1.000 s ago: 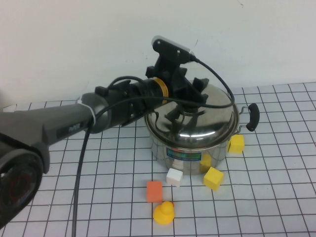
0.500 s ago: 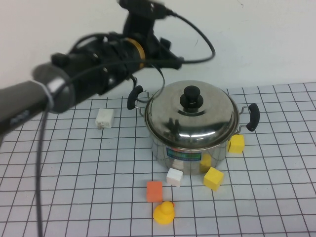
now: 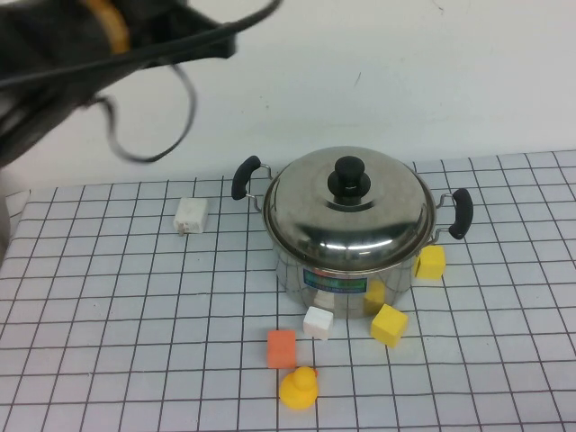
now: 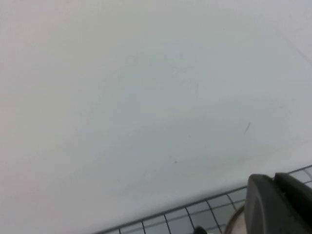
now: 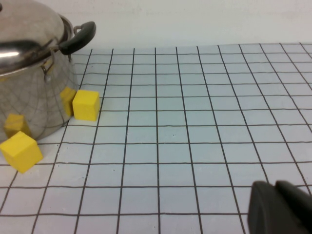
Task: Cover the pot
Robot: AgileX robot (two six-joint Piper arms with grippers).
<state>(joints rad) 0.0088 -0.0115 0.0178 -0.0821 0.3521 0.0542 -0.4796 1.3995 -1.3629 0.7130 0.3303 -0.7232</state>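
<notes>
The shiny steel pot (image 3: 346, 270) with black side handles and a blue-green label stands mid-table. The domed steel lid (image 3: 346, 220) with its black knob (image 3: 348, 175) sits on it. My left arm (image 3: 81, 40) is raised high at the far left, well clear of the pot. My left gripper (image 4: 275, 204) shows in the left wrist view with fingers together, holding nothing, facing the wall. My right gripper (image 5: 278, 209) is shut and empty low over the table, to the right of the pot (image 5: 29, 97). It is out of the high view.
A white block (image 3: 190, 215) lies left of the pot. In front of it lie a white cube (image 3: 318, 321), an orange cube (image 3: 281, 347), a yellow rounded piece (image 3: 298, 389) and a yellow cube (image 3: 389, 324). Another yellow cube (image 3: 430, 261) sits under the right handle.
My left gripper let go of the lid knob and the arm rose up and away to the left. The lid stays on the pot.
</notes>
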